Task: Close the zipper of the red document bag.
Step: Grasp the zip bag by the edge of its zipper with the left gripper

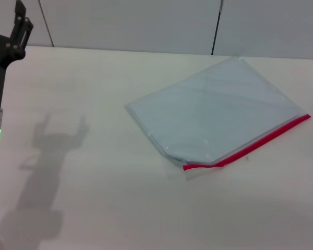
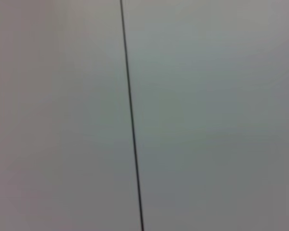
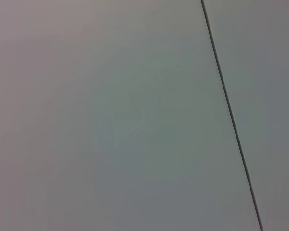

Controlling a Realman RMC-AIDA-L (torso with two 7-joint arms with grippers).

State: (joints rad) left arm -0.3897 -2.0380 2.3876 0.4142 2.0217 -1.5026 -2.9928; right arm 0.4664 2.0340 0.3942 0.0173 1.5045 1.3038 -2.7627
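The document bag lies flat on the white table, right of centre, turned at an angle. It is translucent pale blue-grey. The zipper is the bright red strip along its near-right long edge, running from the near corner up to the far right corner. Near the near corner the red strip kinks and looks slightly parted. My left gripper is raised at the far left, well away from the bag, pointing up; its shadow on the table shows two fingers spread apart. The right gripper is out of view.
The white table stretches bare to the left of and in front of the bag. Grey wall panels with dark seams stand behind the table; both wrist views show only such a panel.
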